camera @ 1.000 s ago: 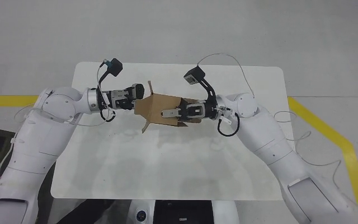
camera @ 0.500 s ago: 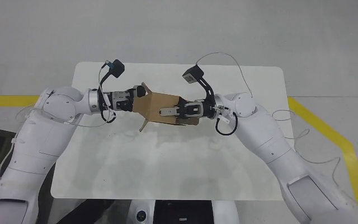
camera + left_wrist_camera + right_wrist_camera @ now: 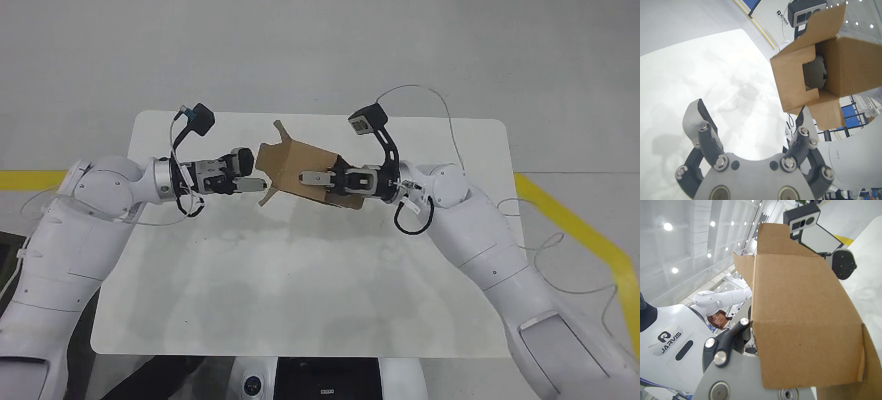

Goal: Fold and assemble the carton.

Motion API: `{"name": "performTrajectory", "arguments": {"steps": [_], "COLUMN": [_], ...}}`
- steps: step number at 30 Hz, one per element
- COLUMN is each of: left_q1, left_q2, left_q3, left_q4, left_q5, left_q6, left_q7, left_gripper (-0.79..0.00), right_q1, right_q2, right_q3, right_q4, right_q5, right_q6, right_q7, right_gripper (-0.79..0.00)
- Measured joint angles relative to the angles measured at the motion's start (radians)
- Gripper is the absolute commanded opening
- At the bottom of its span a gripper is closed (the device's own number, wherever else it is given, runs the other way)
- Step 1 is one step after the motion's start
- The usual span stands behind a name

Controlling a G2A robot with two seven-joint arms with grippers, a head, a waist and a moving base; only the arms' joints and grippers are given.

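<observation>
The right arm has lifted the carton (image 3: 300, 172) away toward the far right of the counter (image 3: 300, 300) and turned it, so its open left end has come off the left pincer (image 3: 258, 184). The right pincer (image 3: 322, 180) is clamped on the carton's right-hand wall and carries it alone, clear of the counter surface. The left pincer (image 3: 751, 109) has its jaws spread wide and grips nothing. One fingertip (image 3: 802, 113) sits just beside the lower flap, though contact cannot be judged.

In the left wrist view, the carton (image 3: 836, 62) shows 1 side flap folded across the opening, while 1 flap juts out above it and 1 below. That end is therefore only partly closed. The likely meaning is a regrasp or a re-aim, with the left arm freed to press the next flap in.

Compared with 1 s ago, the carton sits farther back and more to the right, and its left end is angled toward the far left. Then, the left pincer was pressed against that end. It has hardly shifted, so the gap comes from the right arm's move.
</observation>
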Motion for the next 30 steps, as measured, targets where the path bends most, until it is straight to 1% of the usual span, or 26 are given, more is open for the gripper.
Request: {"name": "performTrajectory", "arguments": {"steps": [5,8,14,19,30], "left_q1": [0.020,0.027,0.012,0.004,0.009], "left_q2": [0.000,0.001,0.003,0.002,0.001], "left_q3": [0.016,0.017,-0.004,-0.006,0.005], "left_q4": [-0.037,-0.050,-0.027,-0.014,-0.037], "left_q5": [0.022,0.007,-0.046,-0.050,-0.047], "left_q6": [-0.017,-0.024,0.001,0.006,-0.002], "left_q7": [-0.021,-0.036,-0.040,-0.038,-0.060], "left_gripper": [0.000,0.000,0.000,0.000,0.000], "right_q1": [-0.010,-0.007,0.006,0.012,0.033], "right_q2": [0.006,0.005,-0.002,-0.007,-0.013], "right_q3": [0.019,0.011,-0.016,-0.041,-0.078], "right_q4": [0.012,0.022,0.043,0.037,0.020], "right_q5": [-0.015,-0.037,-0.067,-0.070,-0.069], "right_q6": [-0.045,-0.051,-0.037,-0.013,0.000], "right_q7": [-0.046,-0.051,-0.037,-0.013,0.000], "right_gripper": [-0.785,-0.785,-0.785,-0.785,-0.785]}}
